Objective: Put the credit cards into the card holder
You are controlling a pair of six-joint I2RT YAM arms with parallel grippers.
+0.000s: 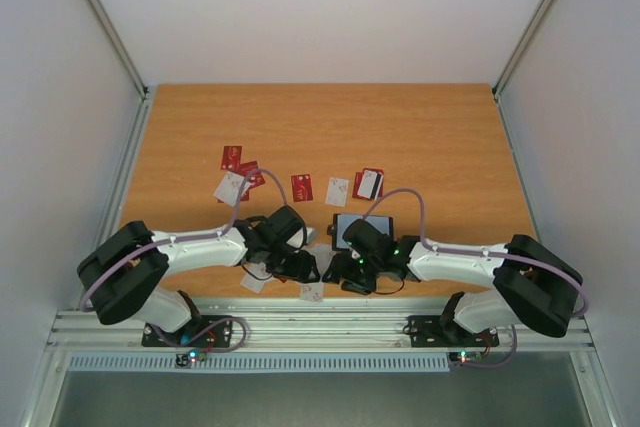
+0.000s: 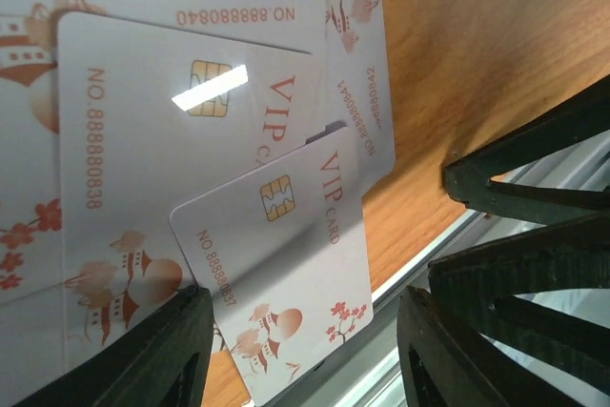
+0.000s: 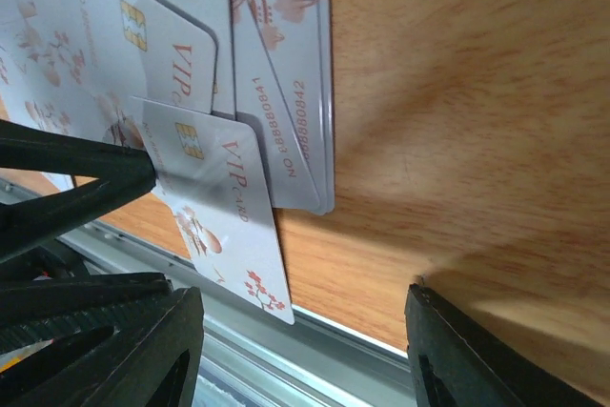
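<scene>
A pile of white credit cards [image 2: 172,140] with red marks lies at the table's near edge. The top white card [image 2: 276,264] overhangs the edge; it also shows in the right wrist view [image 3: 229,216] and the top view [image 1: 313,290]. My left gripper [image 2: 300,350] is open, its jaws standing on either side of that card's overhanging end. My right gripper [image 3: 305,350] is open and empty just right of the card, facing the left one. In the top view the left gripper [image 1: 300,269] and right gripper [image 1: 345,275] almost meet. The black card holder [image 1: 362,230] lies open behind the right gripper.
More cards lie mid-table: red ones [image 1: 231,157] [image 1: 302,187], white ones [image 1: 231,187] [image 1: 337,191], and one with a dark stripe [image 1: 368,184]. A metal rail [image 3: 315,340] runs along the table's near edge. The right gripper's fingers [image 2: 534,188] crowd the left wrist view.
</scene>
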